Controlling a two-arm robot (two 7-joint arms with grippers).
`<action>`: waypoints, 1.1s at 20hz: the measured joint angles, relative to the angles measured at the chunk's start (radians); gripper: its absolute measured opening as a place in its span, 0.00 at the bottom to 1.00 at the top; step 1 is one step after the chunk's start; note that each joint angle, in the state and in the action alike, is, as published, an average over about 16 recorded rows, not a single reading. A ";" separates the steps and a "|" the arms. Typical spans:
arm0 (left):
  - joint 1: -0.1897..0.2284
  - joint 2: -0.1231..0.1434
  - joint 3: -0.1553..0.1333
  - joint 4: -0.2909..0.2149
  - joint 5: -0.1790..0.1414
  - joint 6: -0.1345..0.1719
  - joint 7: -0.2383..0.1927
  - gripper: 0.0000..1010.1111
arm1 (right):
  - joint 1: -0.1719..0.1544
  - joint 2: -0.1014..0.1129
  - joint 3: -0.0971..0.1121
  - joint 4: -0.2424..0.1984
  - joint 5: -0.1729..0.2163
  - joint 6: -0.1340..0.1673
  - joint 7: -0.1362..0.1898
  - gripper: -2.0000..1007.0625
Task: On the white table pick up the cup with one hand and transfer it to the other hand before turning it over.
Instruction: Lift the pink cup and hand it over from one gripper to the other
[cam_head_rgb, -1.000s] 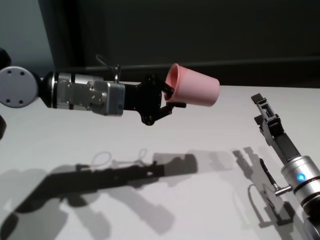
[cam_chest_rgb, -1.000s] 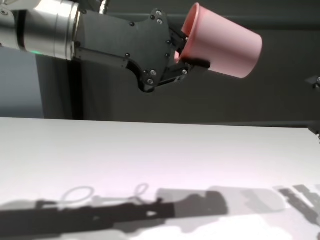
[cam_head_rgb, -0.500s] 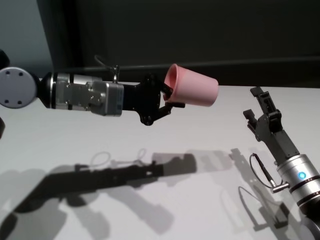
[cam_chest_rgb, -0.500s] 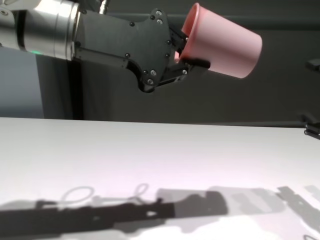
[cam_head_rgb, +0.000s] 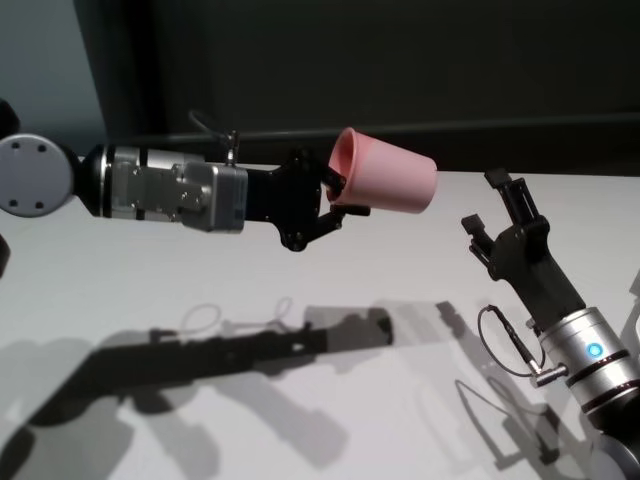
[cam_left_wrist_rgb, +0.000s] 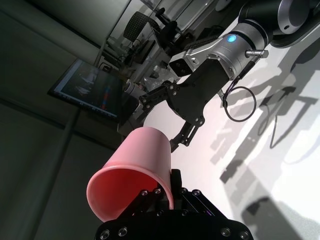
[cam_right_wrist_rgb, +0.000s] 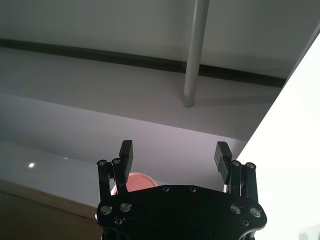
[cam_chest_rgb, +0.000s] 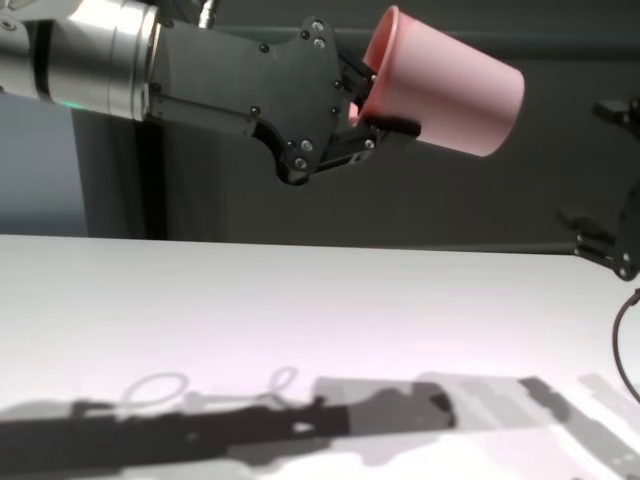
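Cup (cam_head_rgb: 385, 183), pink plastic, hangs sideways high over the tabletop (cam_head_rgb: 150, 290), pinched at its rim by the left end effector (cam_head_rgb: 335, 195). It looks light, smooth and a bit slippery. The right end effector (cam_head_rgb: 498, 215) is moving up at about 4 o'clock, fingers wide apart. Best grab the bare body near the base.

Clear gap between cup (cam_head_rgb: 385, 182) base and right gripper (cam_head_rgb: 493, 205) — nothing between.
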 joint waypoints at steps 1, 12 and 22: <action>0.000 0.000 0.000 0.000 0.000 0.000 0.000 0.05 | 0.001 0.001 -0.004 0.001 0.008 0.007 0.002 0.99; 0.000 0.000 0.000 0.000 0.000 0.000 0.000 0.05 | 0.013 0.012 -0.063 0.016 0.078 0.071 0.032 0.99; 0.000 0.000 0.000 0.000 0.000 0.000 0.000 0.05 | 0.015 0.015 -0.104 0.021 0.127 0.096 0.059 0.99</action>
